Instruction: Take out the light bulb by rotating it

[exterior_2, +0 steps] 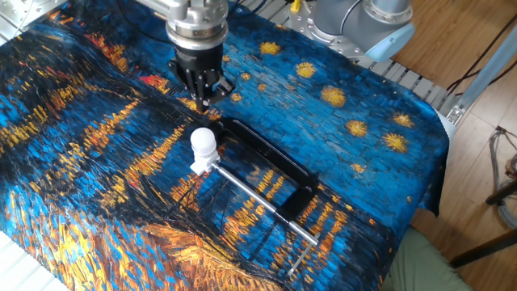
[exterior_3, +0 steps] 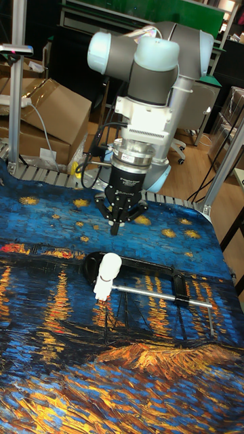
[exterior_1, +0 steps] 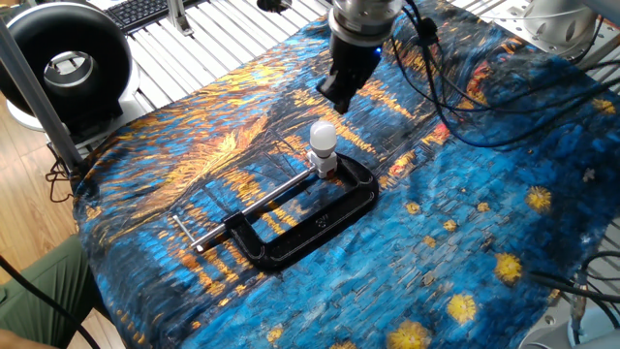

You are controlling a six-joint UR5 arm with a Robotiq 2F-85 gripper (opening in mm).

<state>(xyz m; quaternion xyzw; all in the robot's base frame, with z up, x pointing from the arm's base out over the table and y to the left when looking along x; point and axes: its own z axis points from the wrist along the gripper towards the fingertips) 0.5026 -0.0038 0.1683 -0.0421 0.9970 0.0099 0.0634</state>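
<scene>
The light bulb (exterior_1: 323, 136) (exterior_2: 203, 141) (exterior_3: 110, 264) is a small white frosted globe. It stands upright in a white socket (exterior_1: 326, 163) (exterior_3: 102, 290) held in a black C-clamp (exterior_1: 320, 218) (exterior_2: 266, 158) (exterior_3: 156, 266) on the painted cloth. My gripper (exterior_1: 337, 98) (exterior_2: 203, 99) (exterior_3: 115, 222) hangs above the cloth just beyond the bulb and clear of it. Its fingers taper together to a point with nothing between them.
The clamp's silver screw rod (exterior_1: 247, 211) (exterior_2: 262, 202) runs out from the socket. Black cables (exterior_1: 436, 78) trail from the arm over the cloth. A black ring-shaped device (exterior_1: 68, 68) and a keyboard (exterior_1: 140, 12) lie off the cloth's far corner. Cardboard boxes (exterior_3: 54, 115) stand behind the table.
</scene>
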